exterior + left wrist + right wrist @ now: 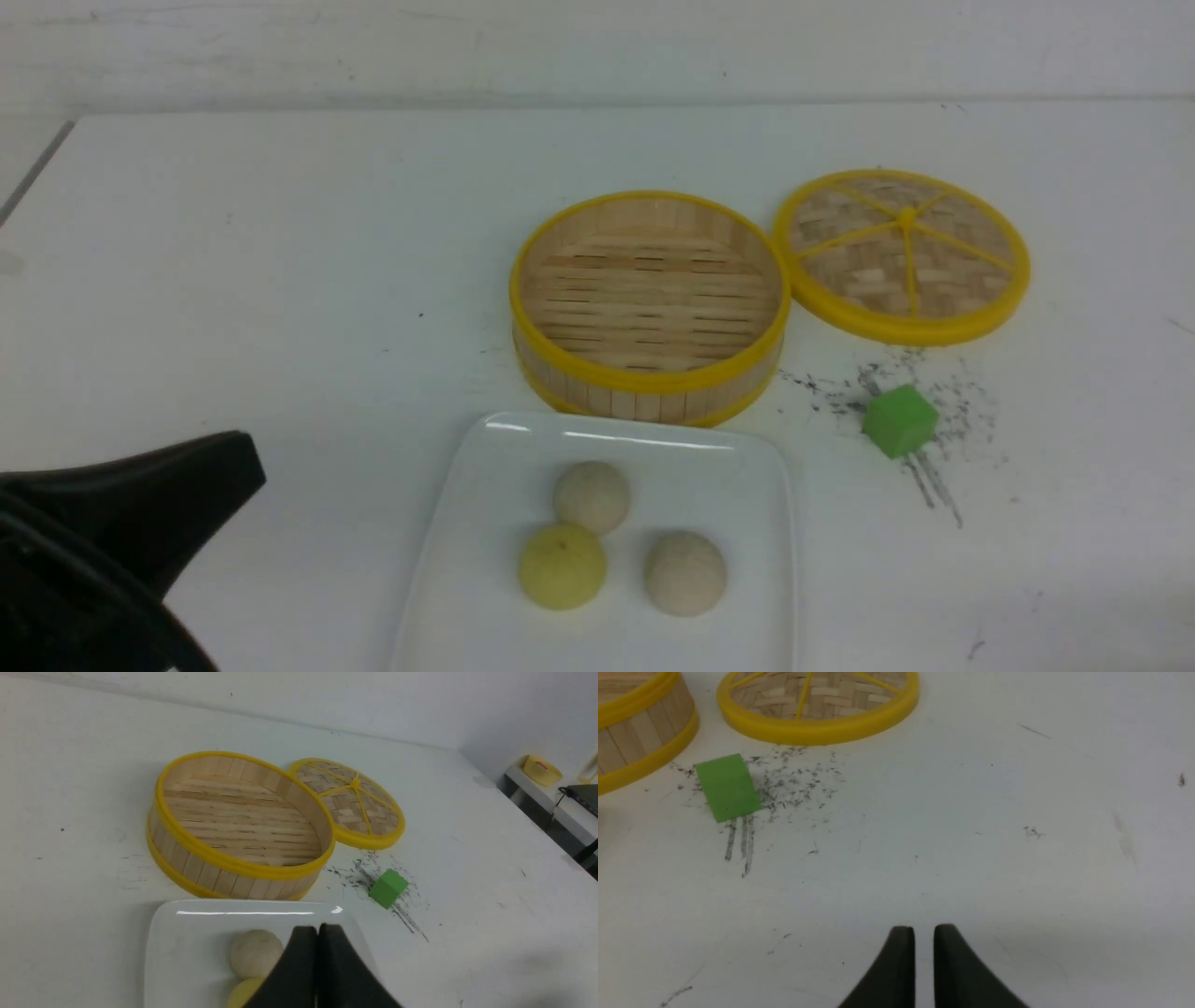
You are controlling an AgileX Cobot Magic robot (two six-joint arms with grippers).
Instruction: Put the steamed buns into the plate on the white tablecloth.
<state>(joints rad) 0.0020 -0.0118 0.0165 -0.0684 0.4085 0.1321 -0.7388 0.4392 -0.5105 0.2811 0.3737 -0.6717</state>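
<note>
On the white tablecloth (280,280), near the front edge, sits the plate (747,485) with all three buns on it. One beige bun (592,496) lies toward the steamer side, touching the yellow bun (562,566) just in front of it. Another beige bun (684,572) rests apart to the right of the yellow one. Behind the plate, just beside its far rim, stands the steamer (651,303), round, yellow-rimmed, with only bare slats showing inside. Its woven lid (902,254) lies flat on the surface to the right, its rim touching or nearly touching the steamer's. A green cube (899,421) sits in front of the lid, right of the plate, amid dark scuff marks.

The left gripper (318,928) hangs to the left of the plate with its fingers (299,961) pressed together and nothing between them; from its wrist view a beige bun and part of the yellow bun show just beside the black tips. In the front view only part of the left arm (121,523) appears at the lower left.

The right gripper (924,929) hovers over bare cloth, well apart from the cube and lid. Its fingers (945,961) stand slightly apart, a narrow slit between them, holding nothing.
</note>
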